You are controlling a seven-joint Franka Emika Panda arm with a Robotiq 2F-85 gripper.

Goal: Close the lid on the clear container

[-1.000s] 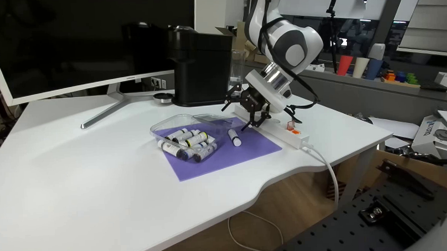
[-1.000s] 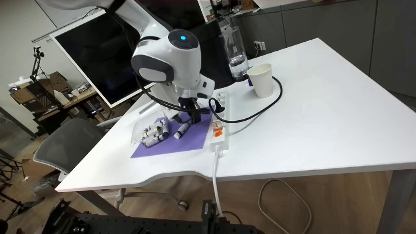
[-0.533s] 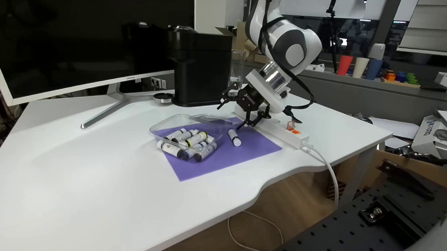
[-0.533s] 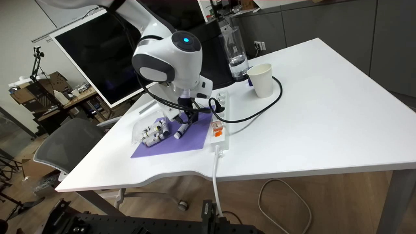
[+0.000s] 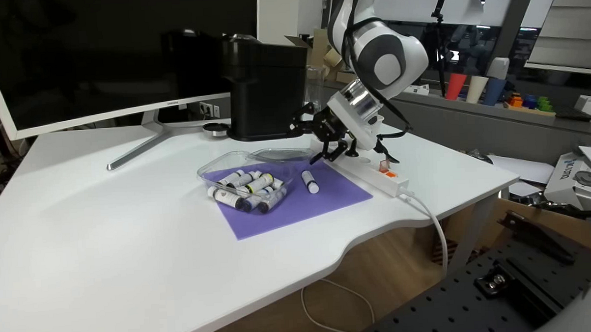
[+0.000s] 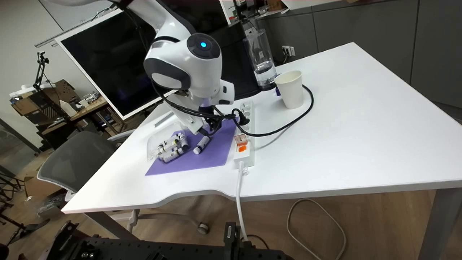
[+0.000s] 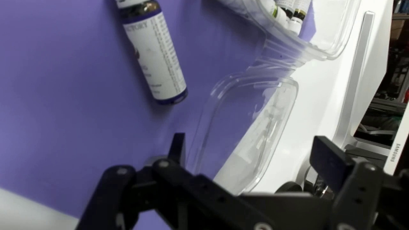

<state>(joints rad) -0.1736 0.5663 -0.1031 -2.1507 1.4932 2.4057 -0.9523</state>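
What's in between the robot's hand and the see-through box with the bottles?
The wrist view shows the clear lid of the box there, folded open.

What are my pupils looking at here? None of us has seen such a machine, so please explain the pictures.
This is a robot arm. Two pictures come from cameras standing apart from it; the close-up comes from a camera riding on the arm. On the white table lies a purple mat, with a clear box resting partly on it. Small bottles lie inside, and the lid is open. One loose bottle lies on the mat; a power strip and a paper cup are on the table. The black jaws stand wide apart, so nothing is held.
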